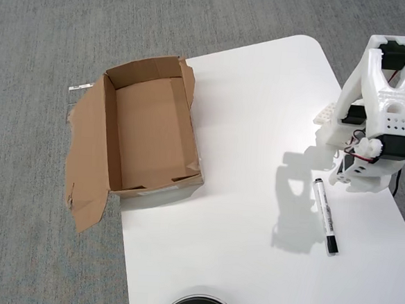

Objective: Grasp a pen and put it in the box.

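Pen [324, 216] lies on white table [260, 128] beside the pincer [340, 177], whose opening I cannot tell; box [152, 131] well apart.

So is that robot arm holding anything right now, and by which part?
Nothing is held. The pen lies flat on the table, just below the gripper in the overhead view. The box is empty.

Overhead view bright, even, sharp. White bench [253, 218] near blown out, no hard glare. Arm [379, 116] casts soft-edged shadow leftward onto bench. Box [92, 144] interior slightly shaded. No edge distortion.
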